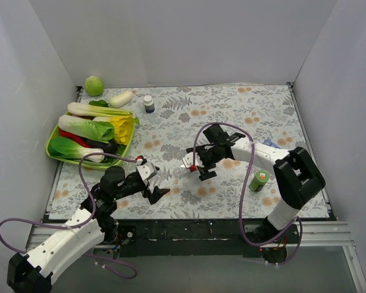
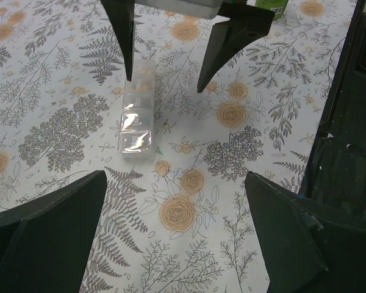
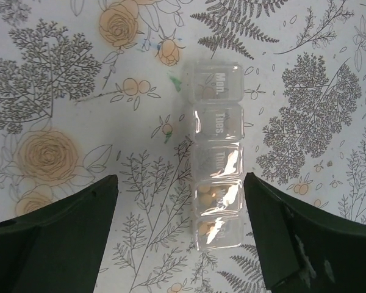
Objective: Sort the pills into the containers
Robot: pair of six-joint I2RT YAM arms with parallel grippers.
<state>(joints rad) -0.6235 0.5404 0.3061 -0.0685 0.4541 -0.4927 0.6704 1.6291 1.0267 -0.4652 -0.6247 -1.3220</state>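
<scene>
The containers are a clear strip [image 3: 218, 152] of small square lidded compartments lying flat on the flowered cloth, lids closed and marked with days. Pale pills [image 3: 206, 196] show inside the compartments nearest my right gripper. My right gripper [image 3: 180, 183] is open and hovers over that end, its fingers to either side and apart from the strip. In the top view the strip [image 1: 187, 162] lies at the right gripper [image 1: 195, 165]. My left gripper [image 1: 155, 182] is open and empty, just left of the strip. In its own view the left gripper [image 2: 174, 201] points at the strip [image 2: 137, 116].
A small green bottle [image 1: 258, 180] stands on the cloth to the right. A dark blue white-capped bottle [image 1: 149, 104] stands at the back. A green tray [image 1: 53, 145] of vegetables lies at the left, with a green ball [image 1: 94, 85] and a white vegetable [image 1: 121, 98] behind it.
</scene>
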